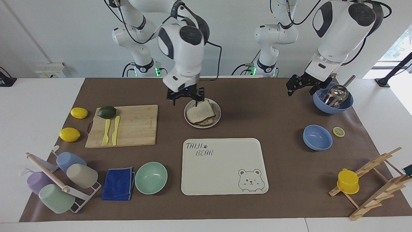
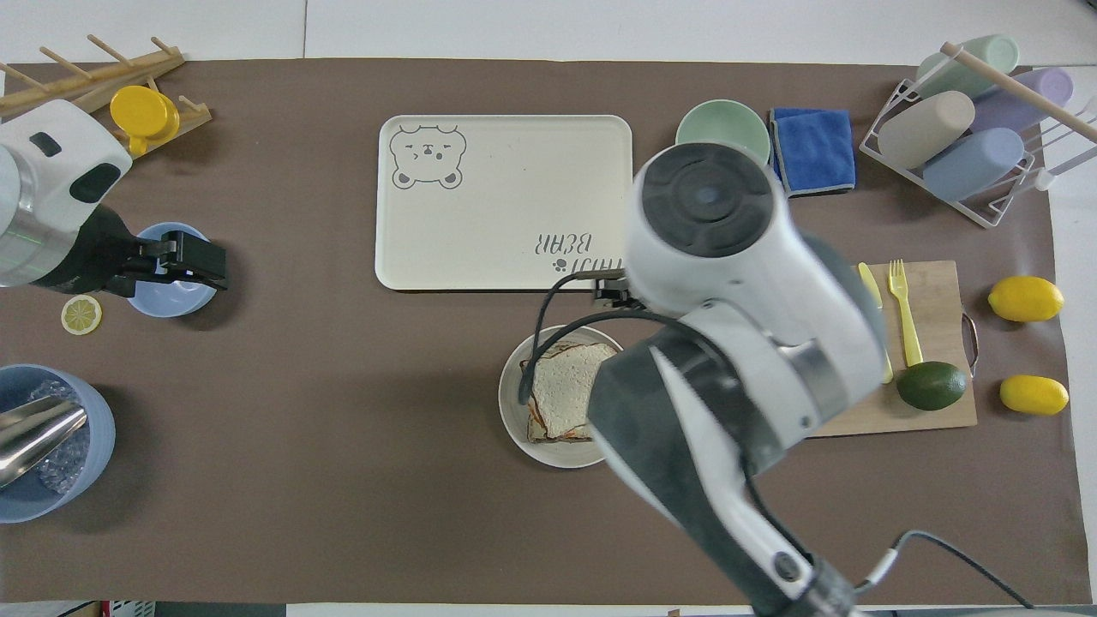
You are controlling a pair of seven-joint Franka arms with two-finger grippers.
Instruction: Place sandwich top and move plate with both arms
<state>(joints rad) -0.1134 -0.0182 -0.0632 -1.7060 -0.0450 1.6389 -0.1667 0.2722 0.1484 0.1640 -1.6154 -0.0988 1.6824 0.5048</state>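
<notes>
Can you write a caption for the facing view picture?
Right hand open over plate edge; sandwich top placed; left hand waits.

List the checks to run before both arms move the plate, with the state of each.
1. Top slice lies on the sandwich, on the plate: ok.
2. Slice sits square on the stack: not ok, it is slightly askew.
3. Right pincer open and holding nothing: ok.
4. Right pincer gripping the plate's rim: not ok, it hovers over the edge toward the right arm's end.
5. Left pincer at the plate: not ok, it waits above the small blue bowl.
</notes>
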